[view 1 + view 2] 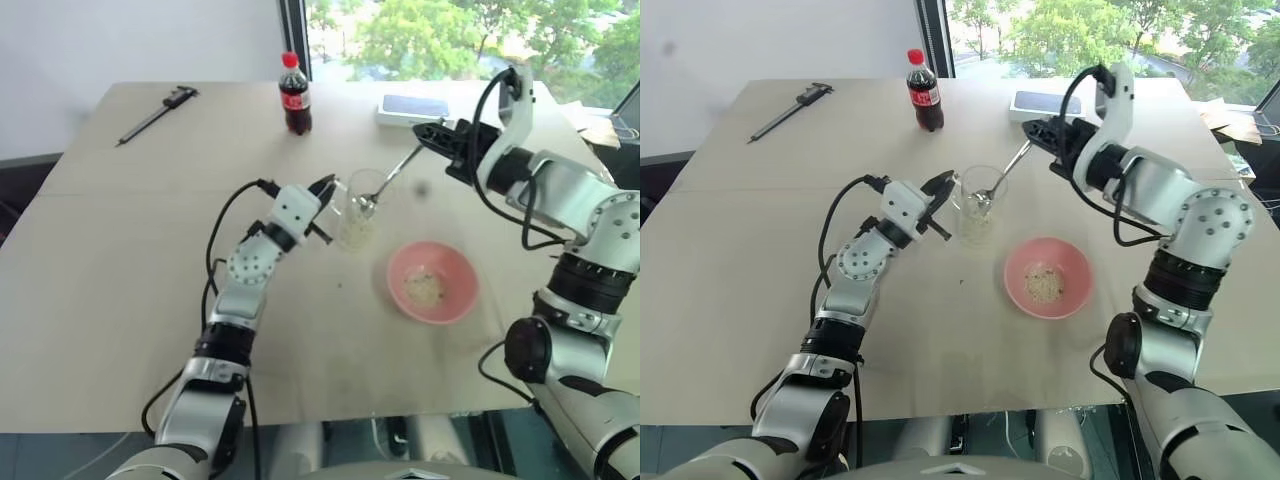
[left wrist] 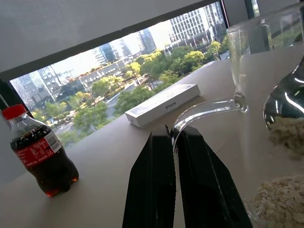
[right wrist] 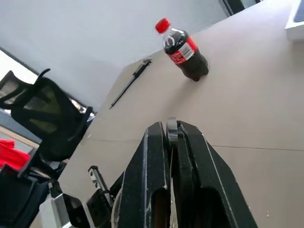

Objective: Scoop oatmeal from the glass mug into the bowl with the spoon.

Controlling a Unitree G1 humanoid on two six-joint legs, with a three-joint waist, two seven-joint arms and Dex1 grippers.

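Inside the glass mug [image 1: 358, 208], the spoon [image 1: 392, 175], handle pinched by right end effector [image 1: 428, 130].

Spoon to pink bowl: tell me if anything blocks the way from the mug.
Nothing visible does. The spoon, held by the right tool, has its scoop end inside the glass mug. Bare table separates the mug from the pink bowl. The cola bottle stands well behind.

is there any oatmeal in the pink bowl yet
Yes. A small pale clump of oatmeal lies in the bowl; most of its pink bottom is bare.
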